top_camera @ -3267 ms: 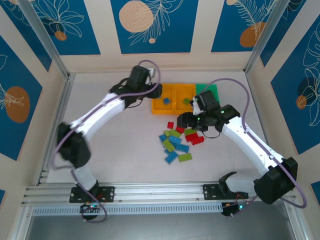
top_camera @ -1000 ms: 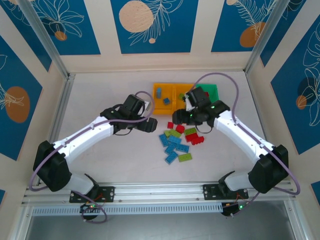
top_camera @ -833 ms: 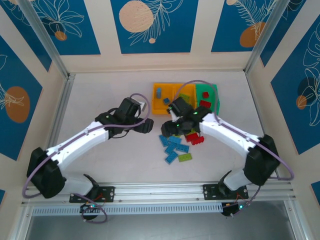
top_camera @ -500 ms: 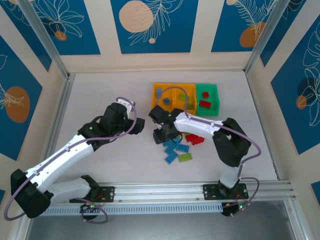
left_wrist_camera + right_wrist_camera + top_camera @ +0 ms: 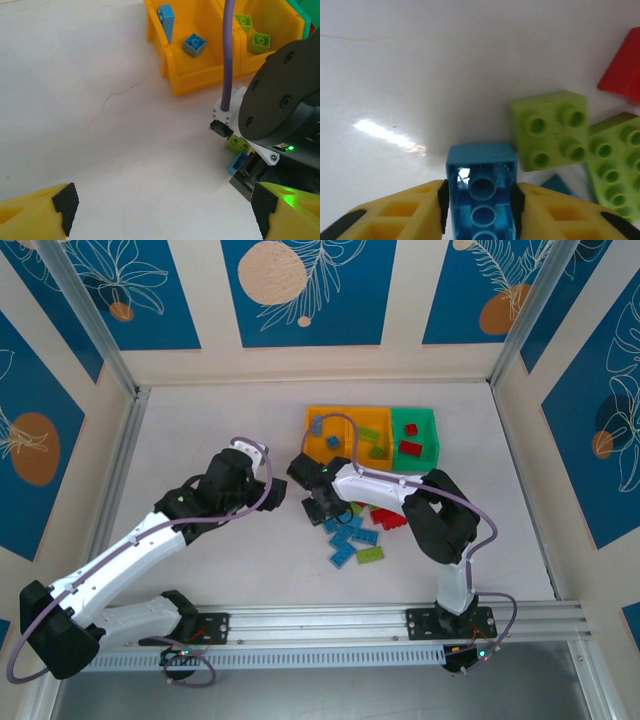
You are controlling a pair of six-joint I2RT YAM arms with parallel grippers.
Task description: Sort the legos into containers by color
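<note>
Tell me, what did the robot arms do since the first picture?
The left gripper pulled back from the bins toward the near left, open over bare table. The right gripper swung left across the pile and closed on a blue brick. The bins stayed put.

Glossy studded plastic legos (image 5: pixel 549 129), smooth faintly reflective white table (image 5: pixel 395 65)
</note>
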